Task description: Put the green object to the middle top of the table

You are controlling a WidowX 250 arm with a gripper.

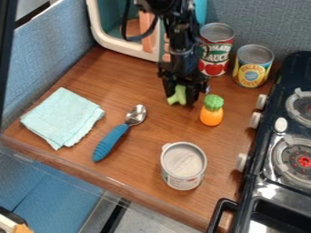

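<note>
1. Here's the brown table [146, 136], green object sitting at its upper middle!
2. Black gripper [180, 101] right above, fingers clamped around the green object [177, 94].
3. And that's pale green, smooth, flaring low down; long axis steep, flared end pointing down-left in view.

Tabletop [155, 139]: taking fairly bright, soft light
Cloth [63, 116]: casting a faint, soft-edged shadow along its lower edge
Spoon [136, 114]: glinting white in its metal bowl
Stove [267, 193]: throwing bright glare off its glossy front
Arm [177, 34]: swallowing light, its black parts sinking into darkness
</note>
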